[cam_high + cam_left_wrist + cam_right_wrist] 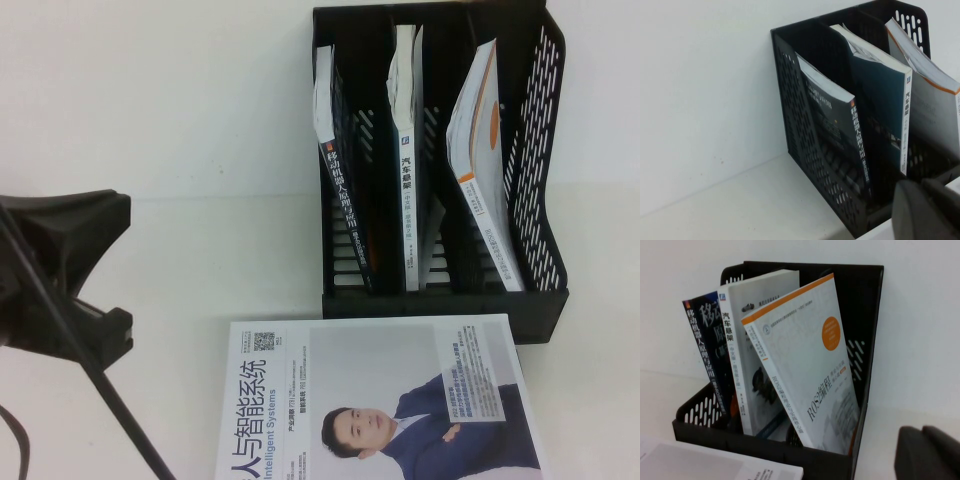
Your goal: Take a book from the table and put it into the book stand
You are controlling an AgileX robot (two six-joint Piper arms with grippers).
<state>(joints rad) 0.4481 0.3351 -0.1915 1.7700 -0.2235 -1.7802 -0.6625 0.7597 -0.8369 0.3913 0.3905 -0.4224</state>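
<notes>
A large white book with a man's portrait lies flat on the table, just in front of the black book stand. The stand has three slots, each with one upright book: a dark one on the left, a blue-and-white one in the middle, and a white-and-orange one on the right. My left arm is at the table's left, away from the book. My left gripper is shut and empty, high above the table, left of the stand. My right gripper is shut and empty, right of the stand; it is out of the high view.
The flat book's corner shows in front of the stand in the right wrist view. A black cable on my left arm hangs across the lower left of the high view. Bare white table lies left of the stand.
</notes>
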